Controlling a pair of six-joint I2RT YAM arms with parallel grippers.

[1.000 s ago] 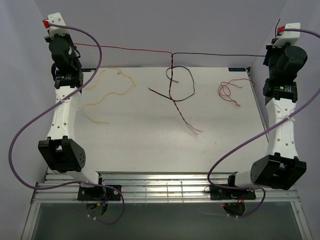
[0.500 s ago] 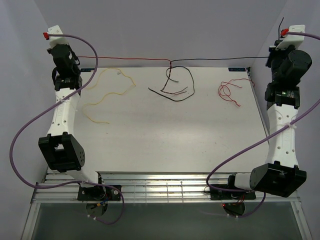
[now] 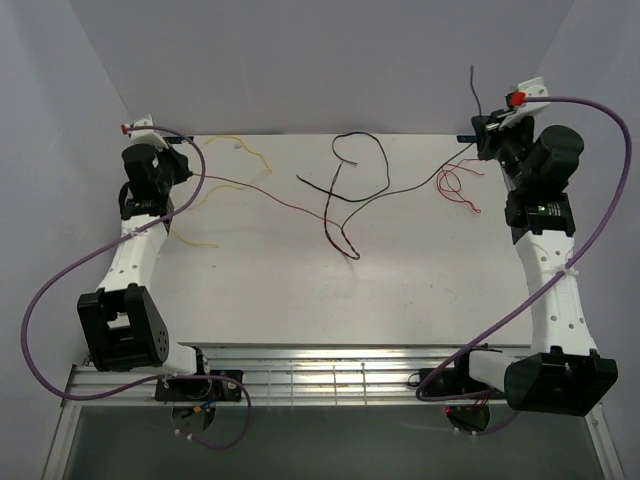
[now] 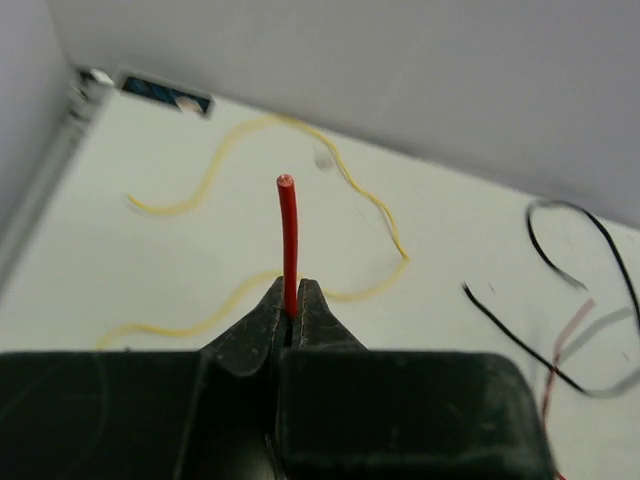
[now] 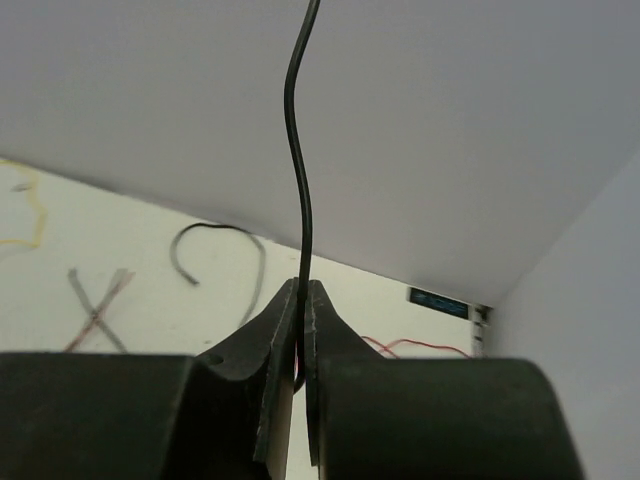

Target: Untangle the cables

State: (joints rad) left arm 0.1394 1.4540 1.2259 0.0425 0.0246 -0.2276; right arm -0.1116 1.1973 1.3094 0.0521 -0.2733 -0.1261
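Note:
My left gripper (image 3: 188, 168) is shut on the end of a red cable (image 3: 270, 195), well above the table's back left. The left wrist view shows the jaws (image 4: 291, 308) pinching it, with the red tip (image 4: 287, 230) sticking out. My right gripper (image 3: 482, 136) is shut on a black cable (image 3: 410, 183) at the back right, its free end (image 5: 297, 150) pointing up past the jaws (image 5: 301, 292). Both cables sag to the table and cross at the middle (image 3: 335, 208). A loose black loop (image 3: 362, 152) lies behind the crossing.
A yellow cable (image 3: 245, 152) lies loose at the back left and also shows in the left wrist view (image 4: 345, 172). A second red cable (image 3: 456, 184) is curled at the back right, under my right arm. Grey walls close in the back and sides.
The left gripper has come down, and both have moved inward from the high back corners. The red and black cables, stretched taut in the air before, now hang slack across the table.

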